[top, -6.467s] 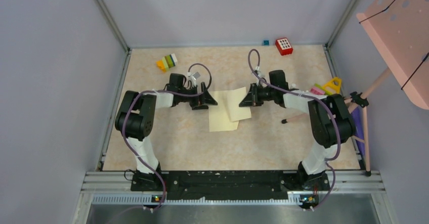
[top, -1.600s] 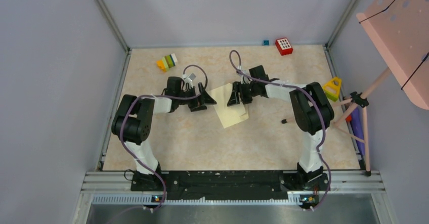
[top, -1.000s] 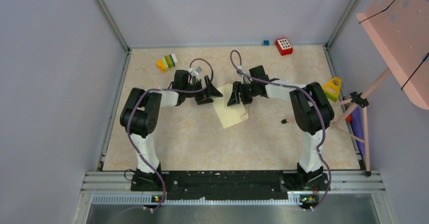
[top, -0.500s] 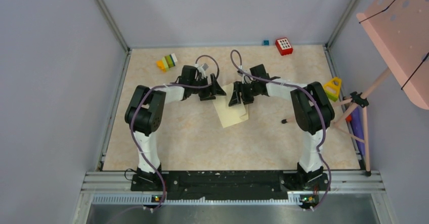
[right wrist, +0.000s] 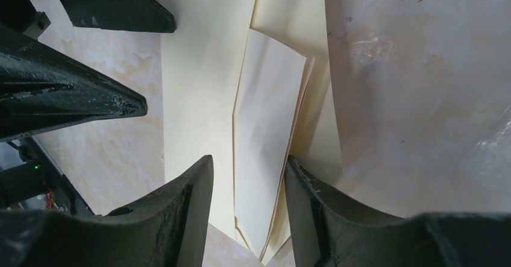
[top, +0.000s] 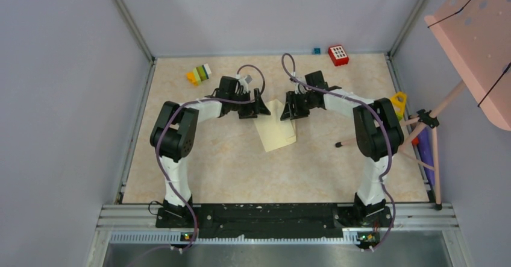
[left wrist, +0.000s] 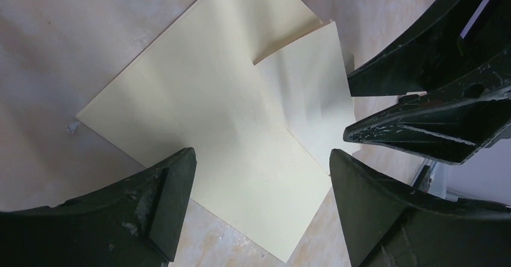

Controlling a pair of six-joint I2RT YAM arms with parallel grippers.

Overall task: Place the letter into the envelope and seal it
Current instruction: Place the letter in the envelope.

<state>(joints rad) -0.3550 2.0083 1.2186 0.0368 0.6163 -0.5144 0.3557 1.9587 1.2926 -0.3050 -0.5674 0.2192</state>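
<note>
The envelope (top: 275,131) is lying slanted mid-table (top: 211,164), nearer the far edge. Over its far end my left gripper (left wrist: 262,158) is hovering wide open, and my right gripper (right wrist: 248,161) is straddling the letter (right wrist: 265,128), fingers half apart.

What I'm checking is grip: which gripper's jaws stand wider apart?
The left gripper: its jaws gape wide over the envelope; the right gripper shows only a narrow gap.
</note>
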